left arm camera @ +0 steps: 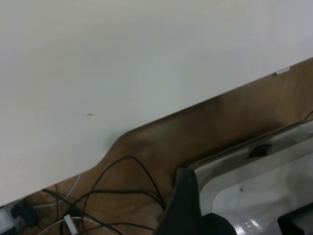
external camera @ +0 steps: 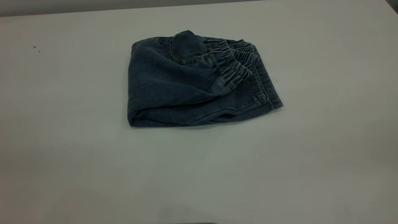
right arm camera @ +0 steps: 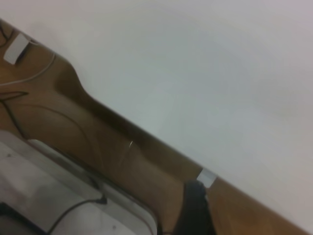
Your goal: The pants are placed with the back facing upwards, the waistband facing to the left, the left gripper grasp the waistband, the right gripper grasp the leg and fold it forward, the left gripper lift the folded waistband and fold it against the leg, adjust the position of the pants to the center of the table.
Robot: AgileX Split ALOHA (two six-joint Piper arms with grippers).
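Pale table (external camera: 77, 161), bare across the lower frame. Above centre, folded pants (external camera: 192, 84), waistband (external camera: 234, 63) doubled toward upper right. No claws there. Only in wrist views: table edge, brown floor, cables (left arm camera: 117, 196); claw spread impossible to tell.

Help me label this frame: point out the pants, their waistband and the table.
pants (external camera: 174, 84): exterior view, on the flat folded denim.
waistband (external camera: 231, 63): exterior view, on the ruched elastic.
table (external camera: 93, 168): exterior view, on bare tabletop.

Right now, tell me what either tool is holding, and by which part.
Nothing is held. The folded pants lie alone on the table, no tool touching them.
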